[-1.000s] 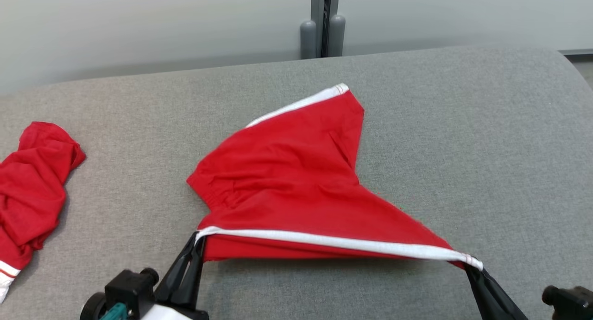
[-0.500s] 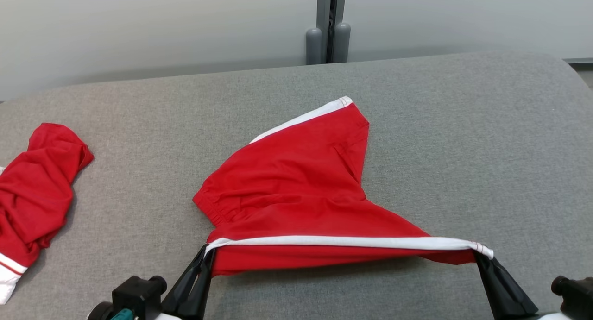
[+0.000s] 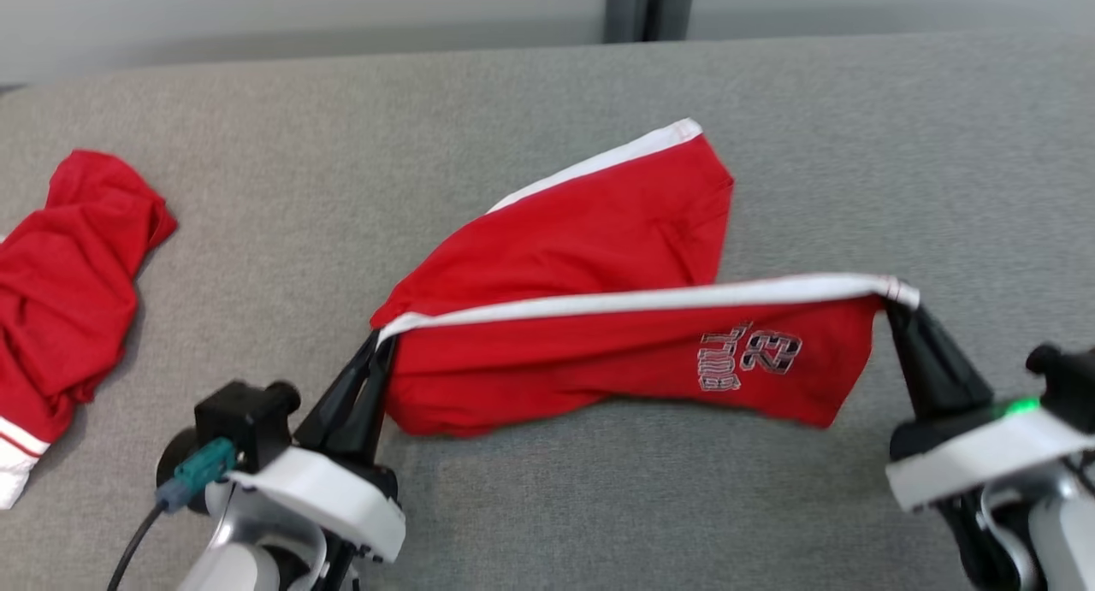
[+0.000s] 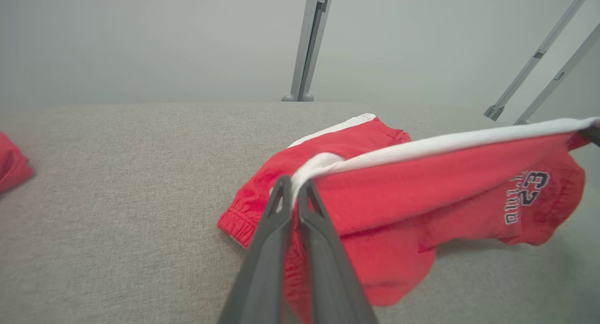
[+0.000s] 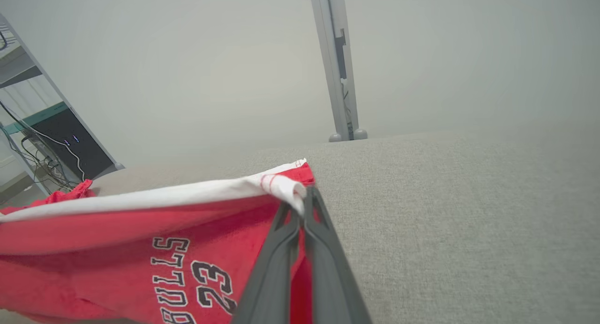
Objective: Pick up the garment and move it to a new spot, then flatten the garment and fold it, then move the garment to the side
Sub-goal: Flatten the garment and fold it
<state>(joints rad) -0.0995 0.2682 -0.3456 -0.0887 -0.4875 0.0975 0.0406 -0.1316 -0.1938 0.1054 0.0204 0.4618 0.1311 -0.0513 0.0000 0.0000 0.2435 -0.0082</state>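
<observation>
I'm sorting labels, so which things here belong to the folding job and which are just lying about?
In the job: red shorts, pinched at the white stripe by left gripper and right gripper; grey padded surface under them.
Lying about: crumpled red garment at the left; grey post behind.

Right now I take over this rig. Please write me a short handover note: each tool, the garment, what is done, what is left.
Left tool: shut on one end of the white stripe of the red shorts.
Right tool: shut on the other end.
Stripe lifted taut between them; far part lies on the grey cushion.
Second red garment: crumpled at far left.
Done: grasped, partly lifted.
Left: move, flatten, fold, set aside.
</observation>
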